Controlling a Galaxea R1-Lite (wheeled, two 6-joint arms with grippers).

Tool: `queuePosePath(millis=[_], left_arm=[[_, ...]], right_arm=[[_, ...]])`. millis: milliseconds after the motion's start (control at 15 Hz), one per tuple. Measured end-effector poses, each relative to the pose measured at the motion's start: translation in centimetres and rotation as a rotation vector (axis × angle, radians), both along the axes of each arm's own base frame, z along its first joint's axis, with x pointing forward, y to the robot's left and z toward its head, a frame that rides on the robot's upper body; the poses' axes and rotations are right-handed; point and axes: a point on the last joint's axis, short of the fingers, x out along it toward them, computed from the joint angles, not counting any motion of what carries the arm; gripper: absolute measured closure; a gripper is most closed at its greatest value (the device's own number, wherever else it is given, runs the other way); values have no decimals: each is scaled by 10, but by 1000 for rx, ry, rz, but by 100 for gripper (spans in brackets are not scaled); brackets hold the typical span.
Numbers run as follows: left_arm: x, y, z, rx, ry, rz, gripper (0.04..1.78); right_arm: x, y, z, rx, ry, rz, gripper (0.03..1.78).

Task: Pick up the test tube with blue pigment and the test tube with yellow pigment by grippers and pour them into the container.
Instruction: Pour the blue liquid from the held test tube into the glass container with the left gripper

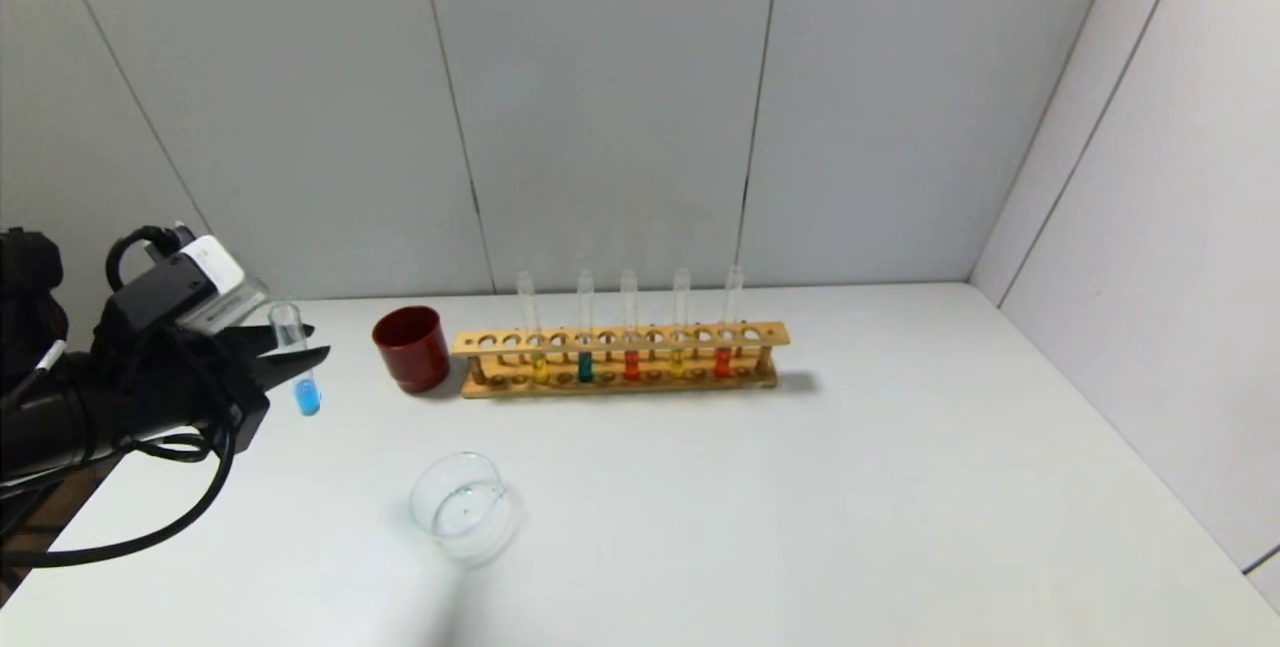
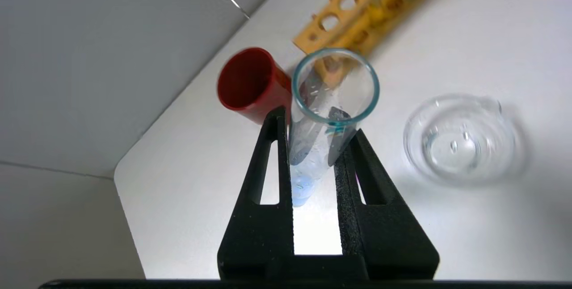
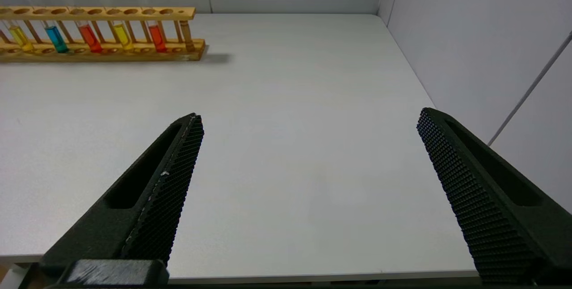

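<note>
A: Nearest first. Left gripper off the table's left front, jaws closed on the test tube with blue pigment. Tube near upright, blue pooled at the bottom, mouth up, clear of the table.

B: So blue is lifted. Step in hand?

A: Carry to the container, I'd judge. The dish sits on the table toward the front, ahead and to the right of the held tube, apart from it. Looks to hold only clear contents; no blue in it.

B: Next move needs?

A: Bring the tube's mouth over the dish rim, then tip slowly. Narrow tube, low dish; a spill is the risk.

B: Right side?

A: Right gripper well above the bare right part of the table, jaws spread wide, nothing between them. Idle.

B: Farther back?

A: Red cup, then the wooden rack beside it. The test tube with yellow pigment stands in the rack among teal and orange-red ones.

B: Surface, room?

A: White table, smooth. Grey panelled walls behind and on the right.
</note>
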Motion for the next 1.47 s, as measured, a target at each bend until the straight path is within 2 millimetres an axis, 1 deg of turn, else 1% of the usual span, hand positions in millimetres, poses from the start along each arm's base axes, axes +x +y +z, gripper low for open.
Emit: queuePosePath(millis=[267,467,667,1133,1467], left_arm=[[-3,0,-7,217,17,-98,150],[-2,3,-5,410,-27,-114,150],[0,3,-4,569,-82,-176,150],[3,-1,-24,718,-76,-293,150],[14,-2,-41,835,-62,-392,150]], right_arm=[[0,0,0,0,0,0,6],[0,0,0,0,0,0,6],[0,0,0,0,0,0,6],[0,0,0,0,0,0,6],[0,0,0,0,0,0,6]])
